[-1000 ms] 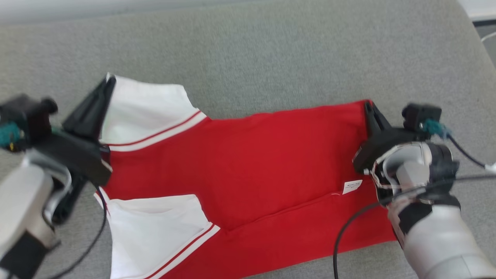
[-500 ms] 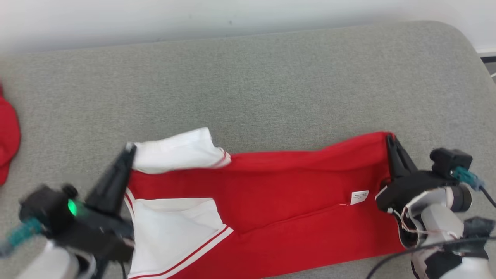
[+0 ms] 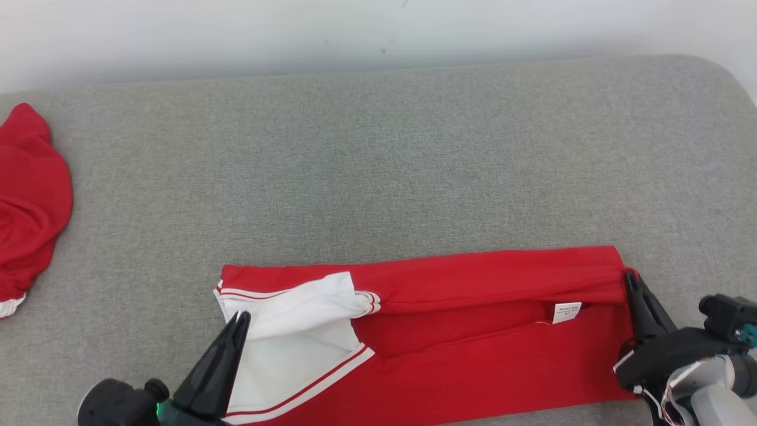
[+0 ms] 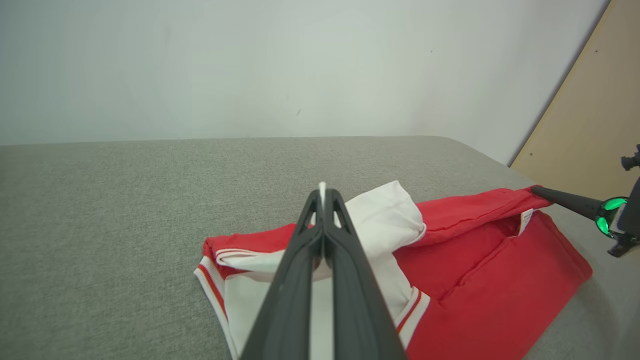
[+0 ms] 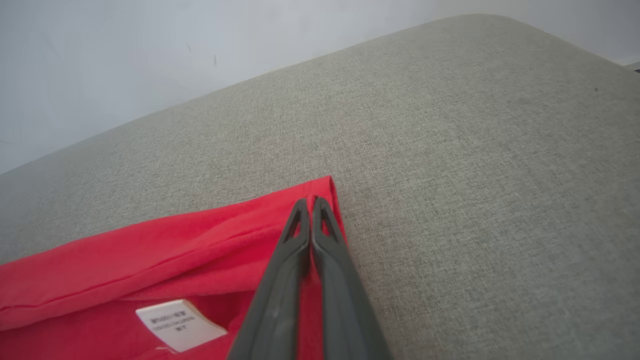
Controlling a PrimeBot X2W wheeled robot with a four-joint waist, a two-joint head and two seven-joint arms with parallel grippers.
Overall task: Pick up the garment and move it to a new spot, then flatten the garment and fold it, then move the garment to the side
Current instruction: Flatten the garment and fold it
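Pinching one garment point(image 3: 485, 355), left pincer point(image 3: 241, 318), right pincer point(image 3: 629, 278), both clamped, one red cloth point(image 3: 29, 195) apart

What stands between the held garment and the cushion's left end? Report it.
A second red garment lies at the left end of the cushion, apart from the held garment; nothing visible stands between them.

Two garments are lying on one grey cushion point(image 3: 414, 148): one red-and-white garment point(image 3: 473, 361) stretching between the fingers of two grippers, left gripper point(image 3: 241, 316) and right gripper point(image 3: 629, 275), and one bunched red garment point(image 3: 29, 195) well outside the left fingers. One white label point(image 3: 566, 312) is showing near the right fingers.
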